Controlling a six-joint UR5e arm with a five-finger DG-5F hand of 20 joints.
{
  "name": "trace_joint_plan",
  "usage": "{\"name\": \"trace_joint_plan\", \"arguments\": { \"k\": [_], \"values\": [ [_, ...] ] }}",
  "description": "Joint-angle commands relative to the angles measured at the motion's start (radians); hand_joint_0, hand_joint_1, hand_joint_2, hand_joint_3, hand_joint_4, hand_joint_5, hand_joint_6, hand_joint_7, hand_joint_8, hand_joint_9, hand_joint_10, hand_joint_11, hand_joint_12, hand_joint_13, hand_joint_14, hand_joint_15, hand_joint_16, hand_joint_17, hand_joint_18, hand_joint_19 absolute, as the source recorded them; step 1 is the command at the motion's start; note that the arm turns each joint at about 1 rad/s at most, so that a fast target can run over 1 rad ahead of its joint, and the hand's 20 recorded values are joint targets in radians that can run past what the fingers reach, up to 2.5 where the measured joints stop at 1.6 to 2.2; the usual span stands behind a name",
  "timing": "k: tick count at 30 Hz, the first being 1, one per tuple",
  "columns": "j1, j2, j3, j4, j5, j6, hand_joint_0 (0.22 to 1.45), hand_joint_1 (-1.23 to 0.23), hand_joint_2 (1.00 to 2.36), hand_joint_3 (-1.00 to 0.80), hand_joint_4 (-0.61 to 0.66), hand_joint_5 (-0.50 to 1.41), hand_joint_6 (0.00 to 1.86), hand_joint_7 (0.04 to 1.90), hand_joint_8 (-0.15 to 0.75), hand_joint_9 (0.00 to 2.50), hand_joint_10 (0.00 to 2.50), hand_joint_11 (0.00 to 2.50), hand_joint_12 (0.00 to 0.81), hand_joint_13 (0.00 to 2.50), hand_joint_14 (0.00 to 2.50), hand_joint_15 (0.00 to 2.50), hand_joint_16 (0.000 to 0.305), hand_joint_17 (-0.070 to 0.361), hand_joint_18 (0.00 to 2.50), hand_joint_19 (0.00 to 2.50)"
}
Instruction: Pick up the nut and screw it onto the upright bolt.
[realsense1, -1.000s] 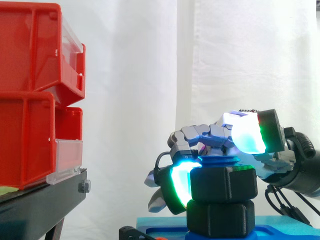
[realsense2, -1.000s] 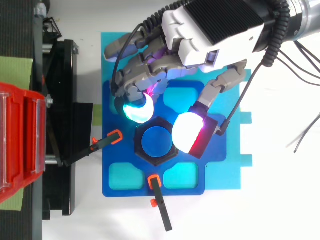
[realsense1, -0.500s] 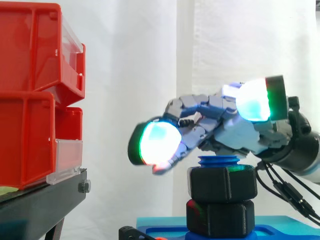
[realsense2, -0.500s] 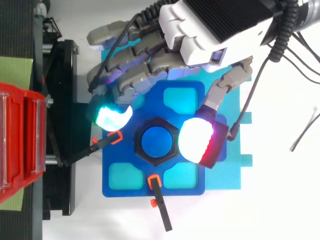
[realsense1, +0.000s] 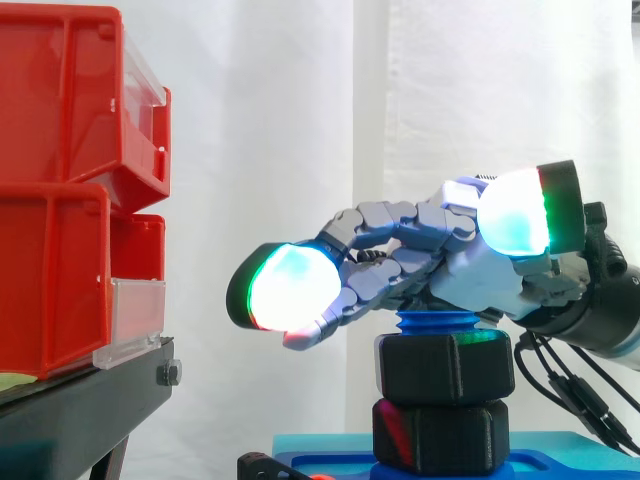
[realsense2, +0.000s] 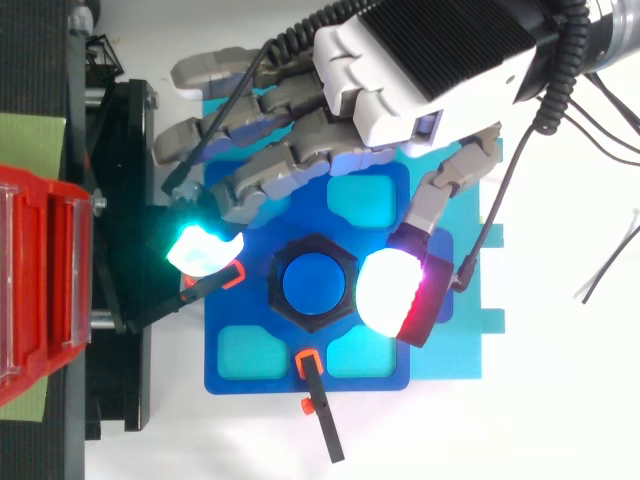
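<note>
Hovering above the work, my robot hand (realsense1: 470, 275) is spread wide and holds nothing: its fingers reach out straight towards the red plastic bins (realsense1: 60, 200) on the black stand (realsense1: 80, 410), and its glowing fingertips (realsense2: 395, 290) stand clear of every part.

The black hexagonal nut (realsense1: 445, 367) sits on the upright blue threaded bolt (realsense1: 438, 322), just below my palm and apart from it. A few blue threads show above the nut's top face. From above, the nut (realsense2: 278, 285) forms a dark hexagonal ring around the round blue bolt end (realsense2: 313, 284). A second black hexagonal block (realsense1: 440, 437) lies directly beneath the nut, touching it. The bolt rises from the middle of a dark blue plate with cyan pockets (realsense2: 270, 370), which rests on a larger cyan board under two small orange-tipped clamps (realsense2: 315, 380).

Handling, as I judge it: the nut looks stiff, matt and fairly light, probably plastic, so it should neither dent nor slip readily. Its six flat sides offer the best hold; I would set the thumb pad on one flat and finger pads on the opposite flat, level with the nut's middle. Since it appears to be threaded on already, what is left is turning it downward, keeping it square to the bolt.
</note>
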Motion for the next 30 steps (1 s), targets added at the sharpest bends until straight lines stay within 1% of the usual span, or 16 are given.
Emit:
{"name": "trace_joint_plan", "arguments": {
  "k": [1,3,6,10,14,23,26,30],
  "values": [
    [0.001,0.000,-0.024,0.011,0.014,-0.004,0.43,-0.16,1.00,-0.50,0.15,-0.18,0.50,0.62,0.210,0.32,0.00,0.00,0.329,0.02,0.00,0.00,0.041,0.093,0.00,0.00],
    [0.003,0.000,-0.043,0.032,0.025,-0.002,0.43,-0.15,1.00,-0.50,0.15,-0.18,0.50,0.64,0.213,0.32,0.00,0.00,0.330,0.02,0.00,0.00,0.042,0.095,0.00,0.00],
    [0.003,-0.001,-0.044,0.037,0.025,-0.002,0.43,-0.14,1.00,-0.50,0.17,-0.16,0.50,0.72,0.218,0.31,0.00,0.00,0.332,0.01,0.00,0.00,0.042,0.094,0.00,0.00],
    [0.003,0.000,-0.047,0.040,0.025,-0.004,0.43,-0.13,1.00,-0.50,0.20,-0.15,0.50,0.90,0.232,0.31,0.00,0.00,0.334,0.02,0.00,0.00,0.042,0.095,0.00,0.00],
    [0.003,0.000,-0.047,0.040,0.025,-0.004,0.43,-0.13,1.00,-0.50,0.21,-0.14,0.50,1.00,0.238,0.31,0.00,0.00,0.336,0.02,0.00,0.00,0.042,0.095,0.00,0.00],
    [0.004,0.000,-0.047,0.040,0.025,-0.004,0.43,-0.10,1.00,-0.50,0.21,-0.12,0.50,1.10,0.246,0.32,0.00,0.00,0.343,0.03,0.00,0.00,0.043,0.097,0.00,0.00],
    [0.003,0.000,-0.047,0.035,0.025,-0.007,0.42,-0.09,1.00,-0.50,0.21,-0.10,0.50,1.17,0.254,0.32,0.00,0.00,0.348,0.03,0.00,0.00,0.044,0.100,0.00,0.00],
    [0.003,0.000,-0.049,0.032,0.025,-0.013,0.42,-0.08,1.00,-0.50,0.21,-0.09,0.50,1.20,0.258,0.33,0.00,0.00,0.352,0.04,0.00,0.00,0.045,0.102,0.00,0.00]
  ]
}}
